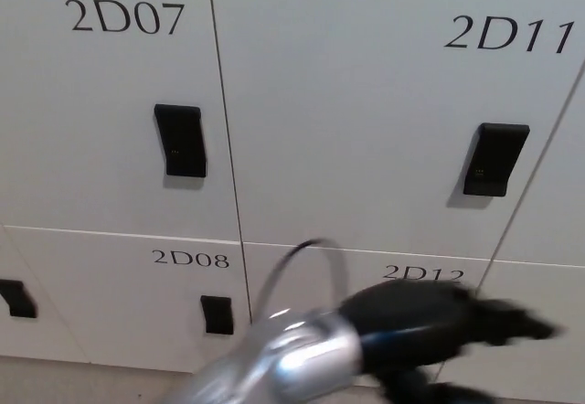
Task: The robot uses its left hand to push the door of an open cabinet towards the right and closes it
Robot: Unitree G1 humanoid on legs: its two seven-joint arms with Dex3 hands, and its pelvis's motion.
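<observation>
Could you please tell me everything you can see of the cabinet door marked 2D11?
The flat, pale grey cabinet door marked 2D11 looks like smooth laminate or painted metal. It is closed, flush with the doors around it. Black italic lettering sits at its upper right, a black rectangular latch handle at its right edge. The robot's blurred black left hand is below it, over door 2D12; no contact shows.
</observation>
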